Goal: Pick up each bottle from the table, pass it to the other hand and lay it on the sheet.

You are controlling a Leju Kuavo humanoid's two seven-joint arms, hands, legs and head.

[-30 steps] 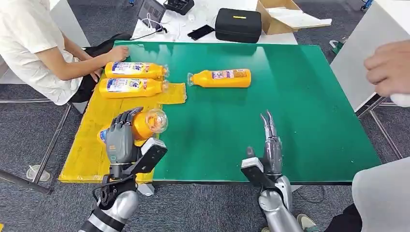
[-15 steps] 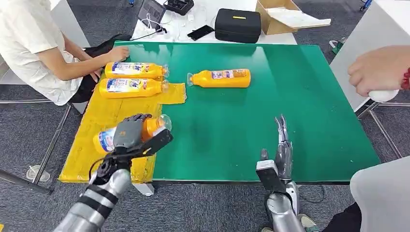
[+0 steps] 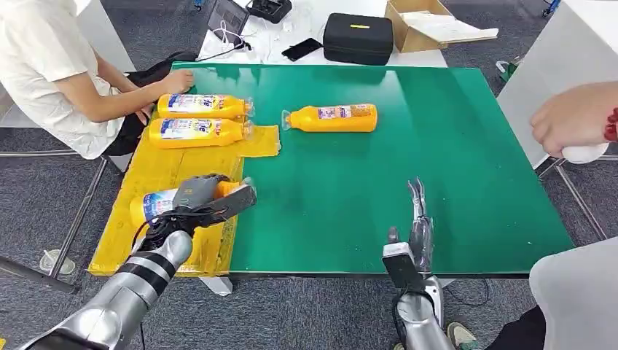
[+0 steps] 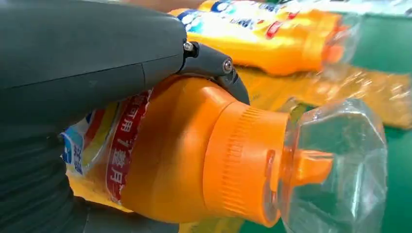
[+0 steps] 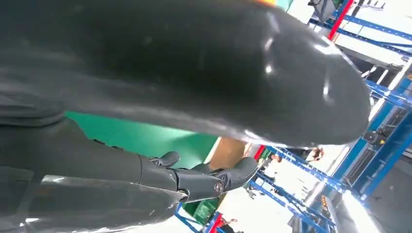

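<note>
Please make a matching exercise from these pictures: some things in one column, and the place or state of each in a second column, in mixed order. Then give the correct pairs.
Column 1
1. left hand
2. right hand
3. lone bottle
4. two bottles side by side

Column 2
A. lies on the bare green table, off the sheet
B. holds an orange bottle over the yellow sheet
C. lie on the far end of the sheet, near a seated person
D. holds nothing, fingers straight, at the near table edge

Pairs: 1-B, 2-D, 3-A, 4-C

Green table [image 3: 408,168] with a yellow sheet [image 3: 153,182] and one orange bottle [image 3: 331,117] directly on it.
</note>
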